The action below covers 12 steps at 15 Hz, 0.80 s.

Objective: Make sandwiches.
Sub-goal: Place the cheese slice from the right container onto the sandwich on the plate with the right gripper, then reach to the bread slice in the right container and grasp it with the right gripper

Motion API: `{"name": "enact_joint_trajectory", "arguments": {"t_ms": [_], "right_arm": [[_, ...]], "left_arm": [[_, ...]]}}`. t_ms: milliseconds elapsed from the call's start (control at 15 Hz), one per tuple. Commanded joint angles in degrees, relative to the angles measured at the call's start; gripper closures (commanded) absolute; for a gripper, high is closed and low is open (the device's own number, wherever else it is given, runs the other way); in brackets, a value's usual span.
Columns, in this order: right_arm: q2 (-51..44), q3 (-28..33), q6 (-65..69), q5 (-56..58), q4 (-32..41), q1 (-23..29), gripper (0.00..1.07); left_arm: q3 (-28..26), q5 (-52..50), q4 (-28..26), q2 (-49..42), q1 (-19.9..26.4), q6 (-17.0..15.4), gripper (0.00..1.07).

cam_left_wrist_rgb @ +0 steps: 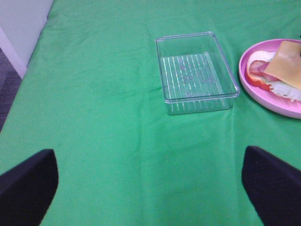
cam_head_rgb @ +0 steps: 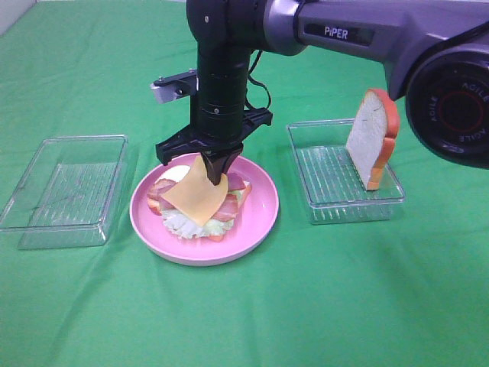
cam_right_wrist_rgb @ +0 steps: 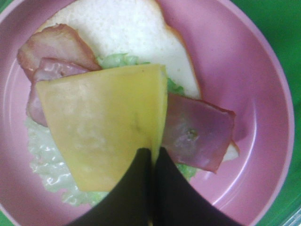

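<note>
While the right hand (cam_head_rgb: pixel 217 177) pinches the cheese (cam_head_rgb: pixel 195 194) over the plate (cam_head_rgb: pixel 260 210), left hand (cam_left_wrist_rgb: pixel 150 188) spread.

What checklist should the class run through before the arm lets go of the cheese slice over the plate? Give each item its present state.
1. Right claw shut on the cheese slice: ok.
2. Cheese over the stack of bread, lettuce and bacon: ok.
3. Cheese lying flat on the stack: not ok, it hangs tilted from the claw in the high view.
4. Stack sitting inside the pink plate: ok.
5. Top bread slice ready, leaning upright in the right-hand tray: ok.
6. Left claw open and away from the plate: ok.
</note>
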Motion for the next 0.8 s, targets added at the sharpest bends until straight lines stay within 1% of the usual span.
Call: {"name": "enact_joint_trajectory", "arguments": {"t_ms": [67, 133, 200, 267, 333, 600, 800], "right_arm": [[0.4, 0.23, 0.92, 4.07, -0.29, -0.06, 0.94], [0.4, 0.23, 0.92, 4.07, 0.57, -0.06, 0.74], [0.4, 0.23, 0.86, 4.13, 0.74, -0.06, 0.63], [0.11, 0.23, 0.8, 4.35, 0.8, 0.0, 0.39], [-1.66, 0.17, -0.4, 5.21, 0.69, 0.0, 0.13], [-8.02, 0.17, -0.8, 5.79, -2.81, 0.0, 0.12], [-13.18, 0.17, -0.46, 6.59, -8.19, -0.11, 0.12]], "left_arm": [[0.06, -0.29, 0.06, -0.23, 0.06, -0.23, 0.06], [0.06, -0.29, 0.06, -0.23, 0.06, -0.23, 0.06], [0.06, -0.29, 0.06, -0.23, 0.06, -0.23, 0.06], [0.06, -0.29, 0.06, -0.23, 0.06, -0.23, 0.06], [0.06, -0.29, 0.06, -0.23, 0.06, -0.23, 0.06], [0.06, -0.29, 0.06, -0.23, 0.06, -0.23, 0.06], [0.06, -0.29, 0.06, -0.23, 0.06, -0.23, 0.06]]}}
